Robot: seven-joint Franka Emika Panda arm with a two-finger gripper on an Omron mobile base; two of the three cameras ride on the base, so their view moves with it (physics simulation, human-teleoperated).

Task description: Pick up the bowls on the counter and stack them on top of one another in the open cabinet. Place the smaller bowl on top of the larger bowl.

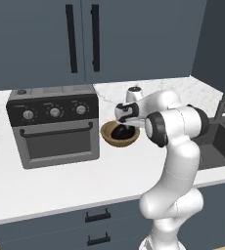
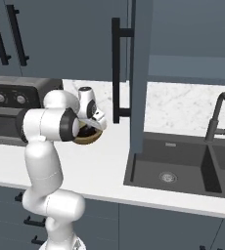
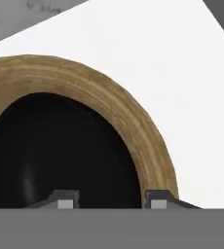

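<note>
Hand: the hand (image 1: 122,131) reaches down into the wooden bowl (image 1: 118,140); in the hand view its two tips stand apart, one over the black bowl, the other at the rim (image 3: 155,160). They grip nothing.
Wooden bowl: sits on the white worktop (image 1: 60,180), just right of the toaster oven (image 1: 54,125) and left of the sink (image 2: 183,168). Its rim is thick and tan, its inside tan too.
Black bowl: a dark round shape shows inside the wooden bowl around the hand; it is the small black bowl.
Open cabinet: its door (image 2: 136,73) with one long black bar handle (image 2: 116,68) stands swung out above the worktop, right of the bowl; the shelf (image 2: 192,68) lies behind it, over the sink.
Tap: a black tap (image 2: 221,117) stands behind the sink.
</note>
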